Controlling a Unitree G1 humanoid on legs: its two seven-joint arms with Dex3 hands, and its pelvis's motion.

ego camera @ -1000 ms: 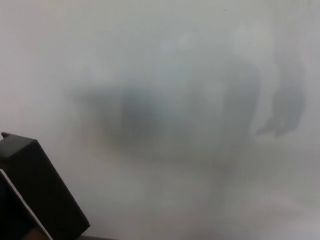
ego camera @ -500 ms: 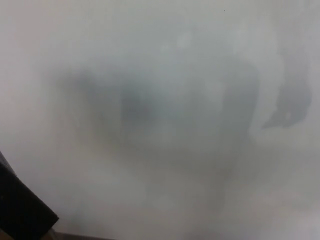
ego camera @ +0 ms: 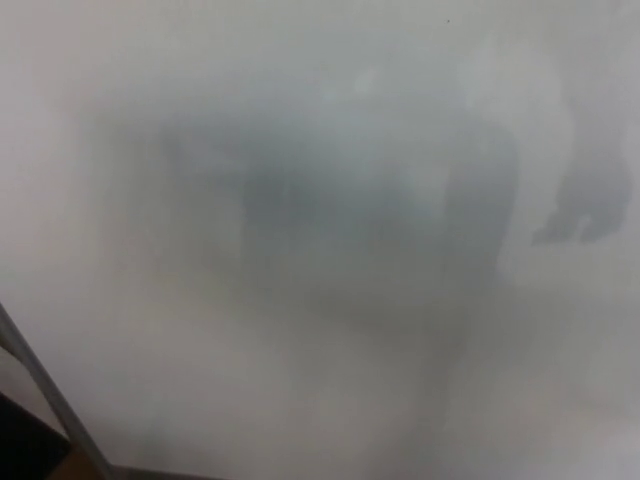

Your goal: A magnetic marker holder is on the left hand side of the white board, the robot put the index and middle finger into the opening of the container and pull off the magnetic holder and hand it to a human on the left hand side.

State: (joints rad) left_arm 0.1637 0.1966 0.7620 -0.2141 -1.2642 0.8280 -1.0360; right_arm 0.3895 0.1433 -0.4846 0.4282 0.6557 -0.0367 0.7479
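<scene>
Hands aren't showing at all, so no telling whether they're open or holding anything. Holder is partly visible in the bottom-left corner. Otherwise it's just the whiteboard (ego camera: 300, 120) filling the view, its frame edge (ego camera: 50, 395) at bottom left. My guess: handover stage; the next move takes the holder off left.

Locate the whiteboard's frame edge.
Head view, bottom-left corner: the grey frame edge runs diagonally, with the whiteboard surface filling everything to its right.

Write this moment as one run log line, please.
view: whiteboard fills frame, blurred grey reflections | board frame edge at lower left | marker holder: partly in view, bottom-left corner | left hand: not in view | right hand: not in view
</scene>
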